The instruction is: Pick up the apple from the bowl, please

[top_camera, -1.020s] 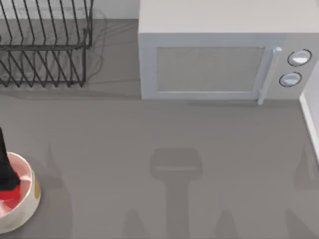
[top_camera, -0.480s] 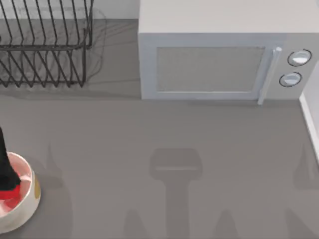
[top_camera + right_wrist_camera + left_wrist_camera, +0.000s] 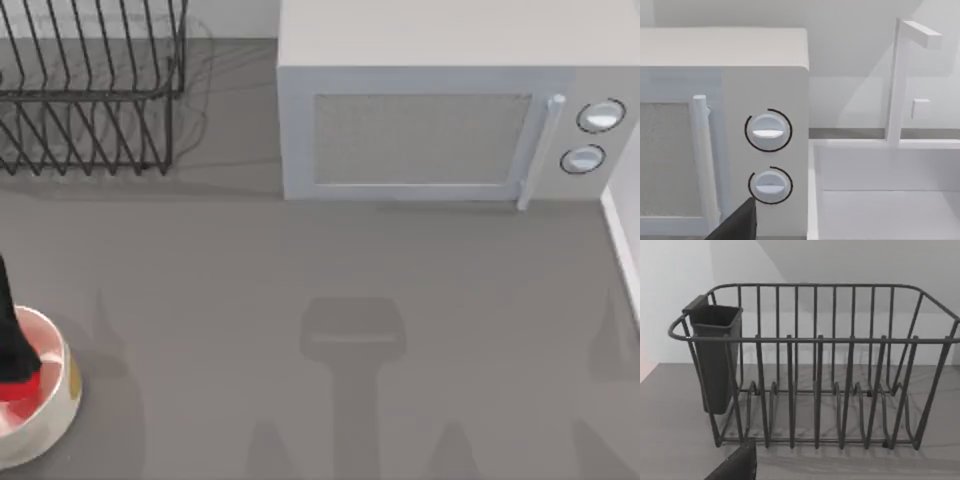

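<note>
At the far left edge of the top view, low in the frame, the cream-white bowl [image 3: 55, 405] sits on the grey table [image 3: 330, 270], partly cut off by the frame edge, with a small yellow mark on its right wall. The red apple [image 3: 18, 387] lies inside it, against the left side of what shows. The left gripper [image 3: 10, 352] reaches down into the bowl as a dark shape directly over the apple and appears to touch its top; whether its fingers are spread or pinching the fruit cannot be told, since the dark body hides them. In the upper left of the top view stands a black wire dish rack [image 3: 90, 90], which the left wrist view shows head-on with a dark cutlery cup [image 3: 715, 357] hung on one end. Further right, at the upper middle to right, a pale grey microwave [image 3: 450, 110] faces the camera, door shut, with a vertical handle and two round knobs [image 3: 768, 131] beside it. At the far right edge a white sink [image 3: 885, 200] begins.
</note>
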